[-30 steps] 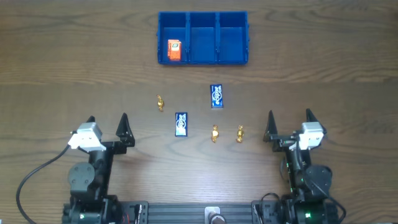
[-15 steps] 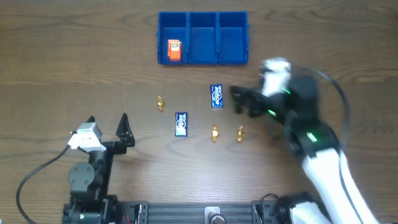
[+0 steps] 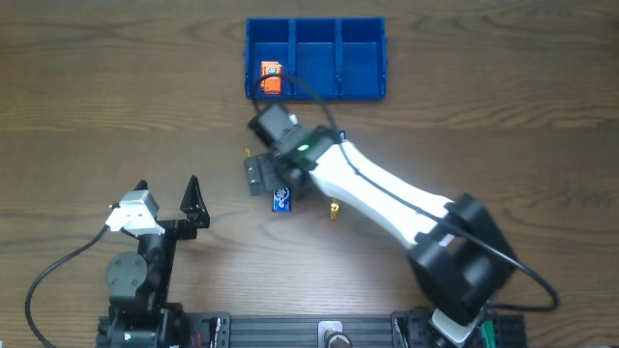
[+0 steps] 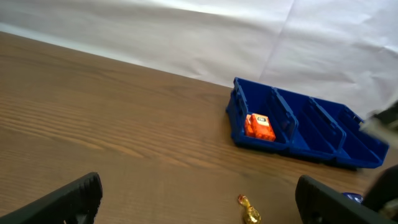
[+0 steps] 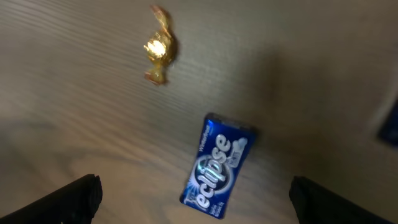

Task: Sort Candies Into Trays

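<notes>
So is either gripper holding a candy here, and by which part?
Nothing is held. The left gripper and the right gripper are both open; the right one is above the blue pack, fingers well apart from it.

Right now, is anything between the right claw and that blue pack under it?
Nothing visible. The open right gripper hangs over the blue pack; the gold candy lies apart, off to one side.

Right arm stretched diagonally across table middle, blue tray near far edge, open wood toward left and right edges.
</notes>
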Action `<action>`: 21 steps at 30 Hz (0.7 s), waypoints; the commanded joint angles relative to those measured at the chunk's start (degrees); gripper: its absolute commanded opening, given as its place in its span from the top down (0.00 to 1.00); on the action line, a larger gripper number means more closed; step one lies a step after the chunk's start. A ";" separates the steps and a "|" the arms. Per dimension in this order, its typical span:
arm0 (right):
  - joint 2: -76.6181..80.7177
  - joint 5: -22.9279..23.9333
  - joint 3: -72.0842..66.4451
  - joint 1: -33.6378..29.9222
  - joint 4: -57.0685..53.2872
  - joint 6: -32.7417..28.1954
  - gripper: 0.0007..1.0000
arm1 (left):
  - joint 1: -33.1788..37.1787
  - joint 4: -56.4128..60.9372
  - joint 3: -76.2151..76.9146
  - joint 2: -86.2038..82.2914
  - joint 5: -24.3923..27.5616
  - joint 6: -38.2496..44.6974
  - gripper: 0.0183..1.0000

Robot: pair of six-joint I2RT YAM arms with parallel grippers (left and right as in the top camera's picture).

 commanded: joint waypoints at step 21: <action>13.38 10.47 5.11 3.56 -4.15 15.87 0.20 | 0.22 -2.45 -0.83 -0.37 0.50 1.22 0.00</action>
